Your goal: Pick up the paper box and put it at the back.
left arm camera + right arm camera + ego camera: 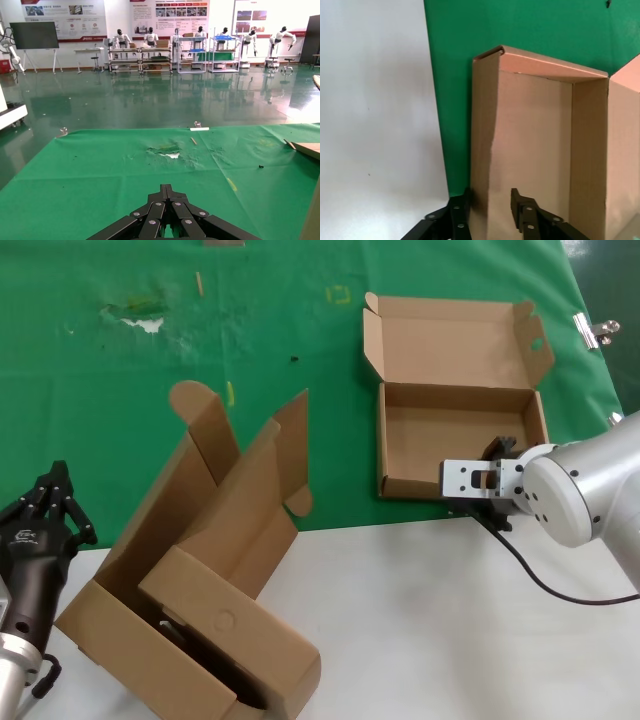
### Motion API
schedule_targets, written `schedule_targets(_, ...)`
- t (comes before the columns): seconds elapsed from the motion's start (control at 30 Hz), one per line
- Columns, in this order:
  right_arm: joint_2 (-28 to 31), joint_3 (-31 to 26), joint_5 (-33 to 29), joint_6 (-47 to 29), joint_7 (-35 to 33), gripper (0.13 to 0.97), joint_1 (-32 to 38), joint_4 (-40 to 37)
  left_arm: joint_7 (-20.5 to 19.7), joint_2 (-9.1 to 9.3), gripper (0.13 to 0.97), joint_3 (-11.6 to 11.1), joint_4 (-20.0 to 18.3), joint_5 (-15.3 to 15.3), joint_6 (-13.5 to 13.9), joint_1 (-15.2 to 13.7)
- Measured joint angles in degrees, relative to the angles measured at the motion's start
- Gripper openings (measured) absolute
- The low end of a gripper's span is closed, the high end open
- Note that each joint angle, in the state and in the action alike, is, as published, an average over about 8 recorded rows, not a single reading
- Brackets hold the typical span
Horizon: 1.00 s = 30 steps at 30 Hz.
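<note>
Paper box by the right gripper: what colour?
Plain brown cardboard; the paper box shows best in the head view.

The paper box (455, 430) lies open on the cloth (100, 420) at the right, its lid toward the far side and its near wall at the cloth's near edge, where the tabletop (450, 620) begins. The right gripper (497, 472) straddles that near wall at its right end, one finger (527, 212) inside the box and the other outside. Two stacked boxes (200, 580) sit at the left across the same edge, with the left gripper (48, 502) just left of them.
</note>
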Motion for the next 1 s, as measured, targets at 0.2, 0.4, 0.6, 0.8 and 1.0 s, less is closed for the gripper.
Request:
schedule_targets(0.2, 0.13, 1.05, -2.04, -0.74, -0.93, 0.336, -0.27, 1.49, 0.00, 0.00, 0.140, 0.00, 0.00, 0.00, 0.00, 0.00)
schedule_targets(0.4, 0.63, 2.80, -5.01, -1.75, -0.55, 0.440, -1.45, 4.36, 0.00, 0.00, 0.140, 0.00, 0.00, 0.00, 0.00, 0.00)
schedule_targets(0.6, 1.77, 7.79, -6.06, -5.74, 2.91, 0.603, -6.01, 15.05, 0.00, 0.00, 0.140, 0.00, 0.00, 0.00, 0.00, 0.00)
schedule_targets(0.8, 2.84, 17.13, -5.67, -9.58, 8.21, 0.721, -12.93, 30.59, 0.00, 0.00, 0.140, 0.00, 0.00, 0.00, 0.00, 0.00)
schedule_targets(1.0, 3.70, 29.51, -1.91, -7.19, 11.91, 0.826, -20.49, 43.17, 0.00, 0.00, 0.140, 0.00, 0.00, 0.00, 0.00, 0.00)
